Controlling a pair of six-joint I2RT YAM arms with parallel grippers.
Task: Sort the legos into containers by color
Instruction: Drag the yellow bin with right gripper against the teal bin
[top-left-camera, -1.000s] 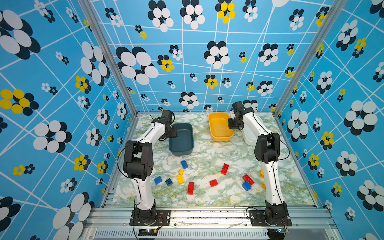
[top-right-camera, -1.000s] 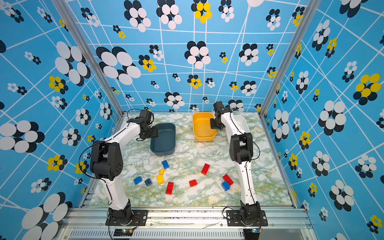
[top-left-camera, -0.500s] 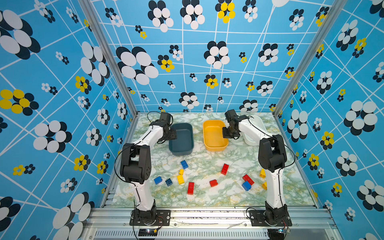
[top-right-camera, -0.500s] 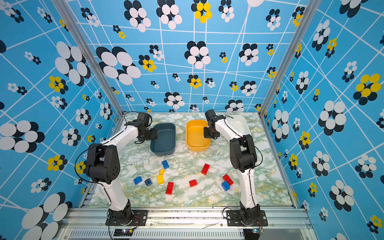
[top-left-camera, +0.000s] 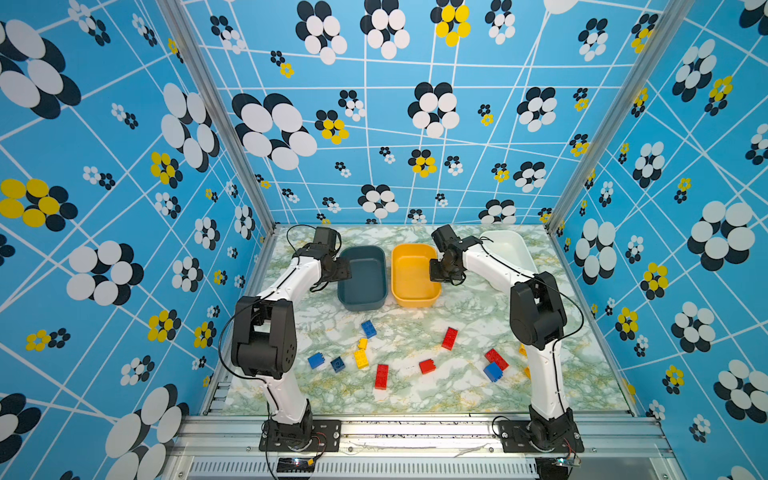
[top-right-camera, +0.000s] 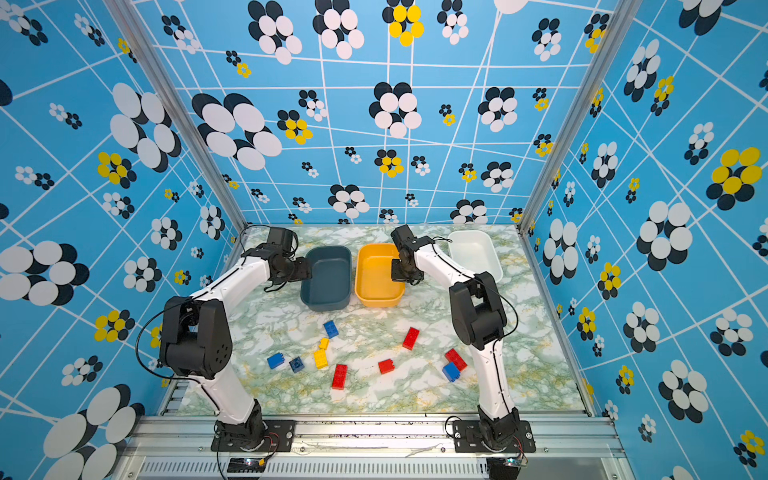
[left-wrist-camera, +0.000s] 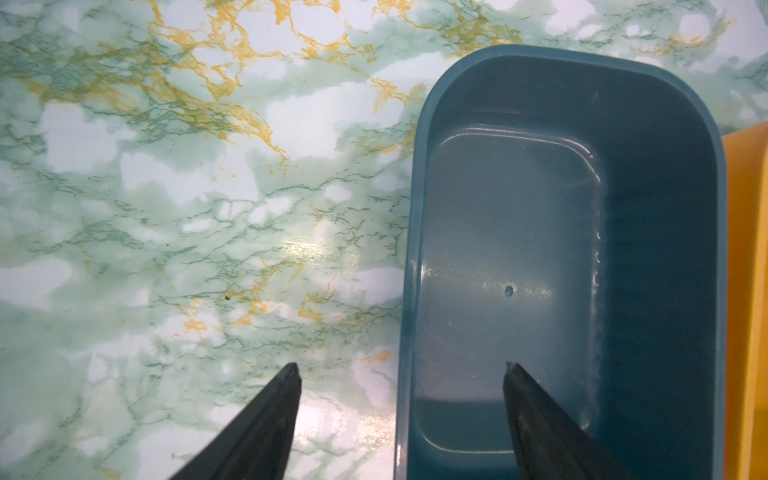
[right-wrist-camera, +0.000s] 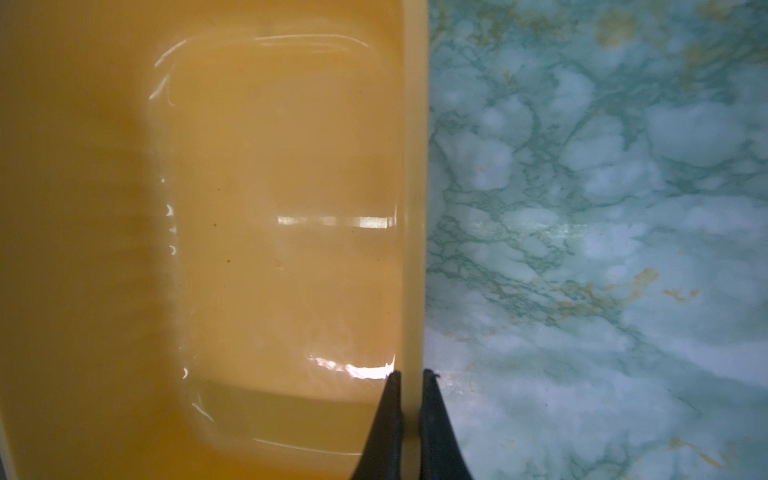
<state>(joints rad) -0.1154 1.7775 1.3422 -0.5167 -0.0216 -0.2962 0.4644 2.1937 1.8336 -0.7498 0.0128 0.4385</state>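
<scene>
Overhead: legos (top-left-camera: 449, 338) lie loose on the table (top-left-camera: 415, 390), well short of both grippers; white tub (top-left-camera: 511, 249) beside the right one.
Left wrist: left gripper (left-wrist-camera: 401, 365) spread astride teal tub (left-wrist-camera: 417, 166) rim, untouched; bare table outside.
Right wrist: only here, right gripper (right-wrist-camera: 411, 374) visibly pinches yellow tub (right-wrist-camera: 415, 166) rim; open table beyond.

Bright, even overhead light. Glare patch on glossy green-marbled tabletop (left-wrist-camera: 305, 249); streak highlights on orange-yellow plastic tub (right-wrist-camera: 332, 221) floor. Right wrist view soft, hazy. Both top views bow outward at edges; shadows faint.
</scene>
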